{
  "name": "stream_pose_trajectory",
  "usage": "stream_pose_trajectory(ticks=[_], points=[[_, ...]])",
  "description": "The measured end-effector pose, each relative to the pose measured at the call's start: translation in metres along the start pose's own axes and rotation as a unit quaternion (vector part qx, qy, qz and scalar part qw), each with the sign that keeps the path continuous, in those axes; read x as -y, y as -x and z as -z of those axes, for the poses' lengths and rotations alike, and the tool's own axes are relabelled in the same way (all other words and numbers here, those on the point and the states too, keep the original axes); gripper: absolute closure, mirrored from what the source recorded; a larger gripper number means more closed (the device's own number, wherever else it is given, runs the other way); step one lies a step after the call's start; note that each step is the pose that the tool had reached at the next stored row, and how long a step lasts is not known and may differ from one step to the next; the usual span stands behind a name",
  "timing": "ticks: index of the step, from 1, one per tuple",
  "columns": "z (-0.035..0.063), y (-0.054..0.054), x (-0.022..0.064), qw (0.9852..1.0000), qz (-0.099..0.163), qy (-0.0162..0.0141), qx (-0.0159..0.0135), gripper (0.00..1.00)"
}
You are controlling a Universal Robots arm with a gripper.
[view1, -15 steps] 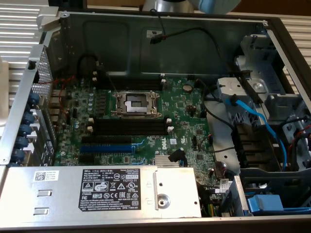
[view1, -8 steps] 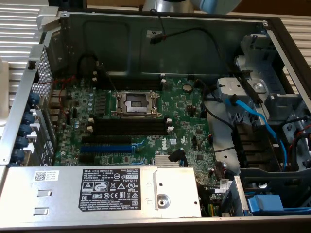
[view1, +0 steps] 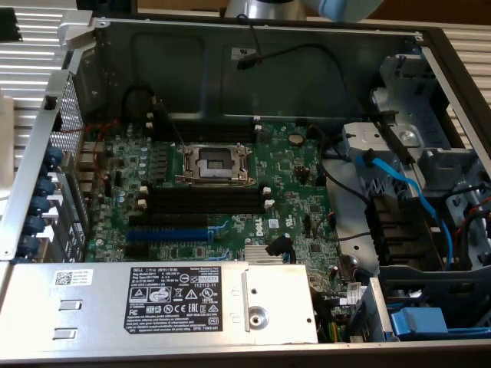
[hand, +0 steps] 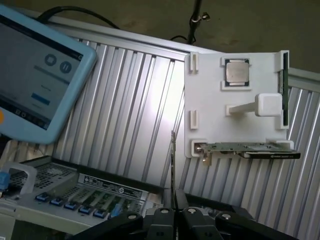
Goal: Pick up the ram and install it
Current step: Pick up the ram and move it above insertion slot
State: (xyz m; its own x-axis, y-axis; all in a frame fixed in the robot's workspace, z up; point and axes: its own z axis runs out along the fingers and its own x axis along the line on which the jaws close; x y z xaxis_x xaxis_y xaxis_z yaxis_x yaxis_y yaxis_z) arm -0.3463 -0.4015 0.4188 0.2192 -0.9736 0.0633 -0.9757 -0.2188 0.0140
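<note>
The work is laid out on a ribbed aluminium table (hand: 125,100), with dark floor (hand: 140,17) beyond its far edge. In the exterior view an open computer case (view1: 253,61) lies flat on that table.

Reading from the exterior view's left, there is first the perforated rear wall with a row of blue clips (view1: 34,207). Next comes the green motherboard (view1: 291,176) with its bare metal processor socket (view1: 216,163). Just below the socket run the long black slots (view1: 203,201), all standing empty, and below those a blue expansion slot (view1: 167,234). A grey power supply (view1: 153,299) with a printed label covers the board's near edge. Towards the exterior view's right, light-blue cables (view1: 406,192) loop over the drive bay, and black wires run beside the board.

In the wrist view the jaws are closed on the ram (hand: 173,170). It stands upright out of them, seen edge-on as a thin dark strip, held above the table close to the case's rear.

Around it, a white parts holder (hand: 210,125) lies on the table. It carries a processor chip (hand: 236,71) and an expansion card (hand: 250,149) along one edge. A light-blue touchscreen pendant (hand: 35,75) sits near the case's rear corner.
</note>
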Motion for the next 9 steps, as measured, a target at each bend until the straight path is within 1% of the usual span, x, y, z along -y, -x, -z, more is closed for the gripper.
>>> stream_pose_trajectory(ticks=[5,9], points=[[0.0038,-0.005,0.019,1.0,0.0,0.0,0.0,0.88],[0.0048,-0.009,0.0367,1.0,0.0,0.0,0.0,0.88]])
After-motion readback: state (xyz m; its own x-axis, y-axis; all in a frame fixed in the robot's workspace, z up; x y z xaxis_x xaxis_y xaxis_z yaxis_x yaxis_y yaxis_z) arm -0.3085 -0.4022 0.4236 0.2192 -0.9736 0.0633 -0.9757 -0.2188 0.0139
